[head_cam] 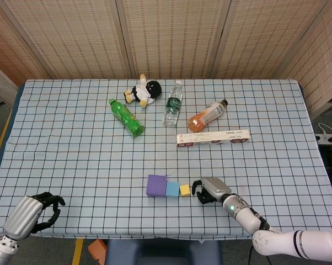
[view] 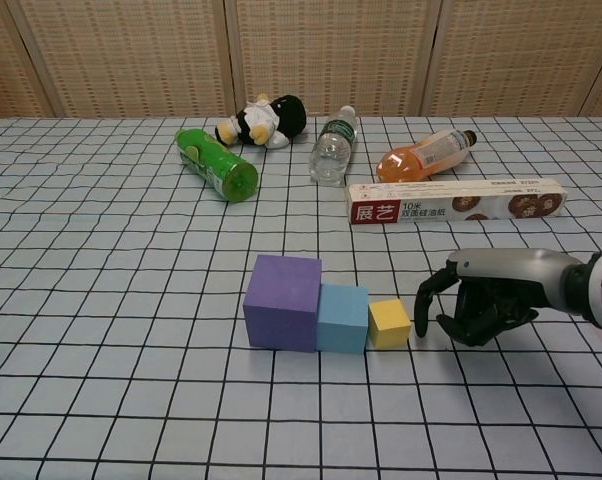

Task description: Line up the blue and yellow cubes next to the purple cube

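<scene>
right hand point(view: 481, 300) rests on the checked cloth point(view: 121, 300) just beside the yellow cube point(view: 389, 324), fingers curled and holding nothing, while purple cube point(view: 282, 302), blue cube point(view: 342, 318) and yellow one sit touching in a row; left hand point(head_cam: 36, 212) curled, empty.

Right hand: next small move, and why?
Probably move the right hand a little to the left, against the yellow cube. The purple cube, blue cube and yellow cube already sit side by side in a line, and the hand holds nothing, its fingers curled just beside the yellow cube; a light push could press it snug against the row.
</scene>
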